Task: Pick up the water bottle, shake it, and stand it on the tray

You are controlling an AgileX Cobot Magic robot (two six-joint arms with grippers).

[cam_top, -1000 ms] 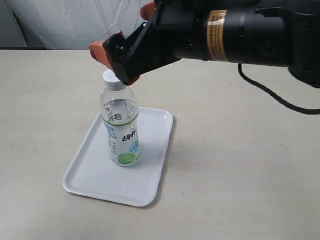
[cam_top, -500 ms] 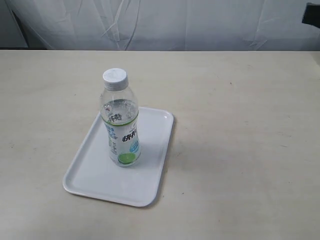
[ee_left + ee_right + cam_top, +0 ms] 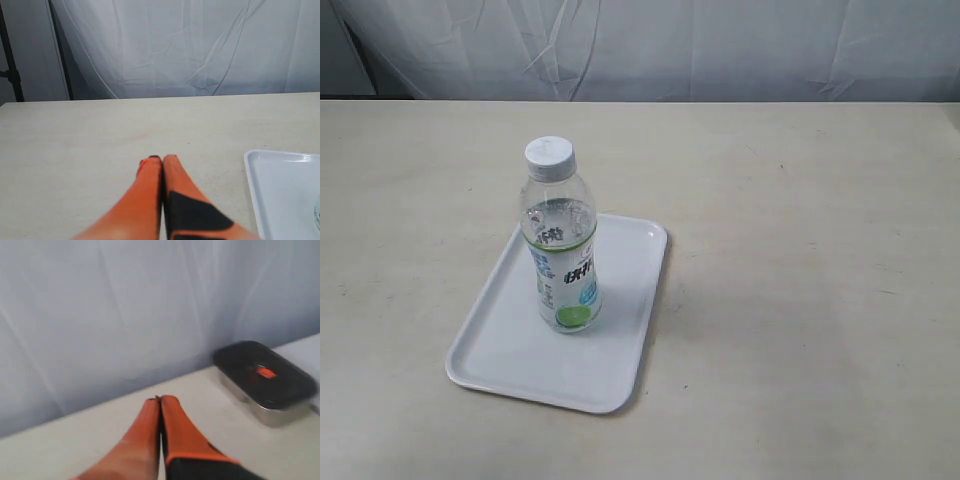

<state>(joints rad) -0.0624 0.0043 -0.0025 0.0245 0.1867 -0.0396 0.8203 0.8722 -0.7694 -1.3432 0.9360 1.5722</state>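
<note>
The water bottle (image 3: 561,240), clear with a white cap and a white-blue label with a green circle, stands upright on the white tray (image 3: 510,350) in the exterior view. No arm shows in that view. In the left wrist view my left gripper (image 3: 160,159) is shut with nothing in it, its orange fingers pressed together over the bare table, and a corner of the tray (image 3: 280,185) lies beside it. My right gripper (image 3: 160,400) is shut and empty too, held above the table near a white curtain.
A shallow metal tin with a dark inside (image 3: 265,380) sits on the table beyond the right gripper. A white curtain (image 3: 640,45) hangs behind the far table edge. A dark stand (image 3: 10,60) is at the table's far corner in the left wrist view.
The right arm, which hung over the bottle's cap a second ago, has pulled away to the right and left the exterior view. The bottle has stayed upright on the tray.
</note>
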